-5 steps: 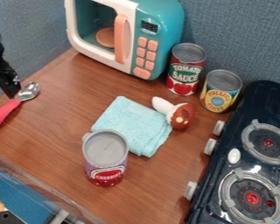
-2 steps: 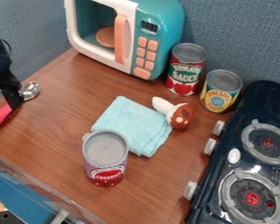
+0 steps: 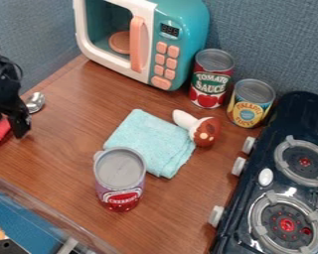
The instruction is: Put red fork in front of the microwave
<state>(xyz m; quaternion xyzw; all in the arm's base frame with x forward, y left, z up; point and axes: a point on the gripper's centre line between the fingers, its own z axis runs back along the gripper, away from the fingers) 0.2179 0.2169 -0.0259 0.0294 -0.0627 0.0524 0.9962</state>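
Because the red-handled spoon (image 3: 36,102) lies on the table (image 3: 68,149) at the left edge, well apart from the microwave (image 3: 192,20), I judge that grasping is the present step. The gripper (image 3: 8,127) is at its handle; it is spread, not pinching. Next needs a firm hold, then lifting.
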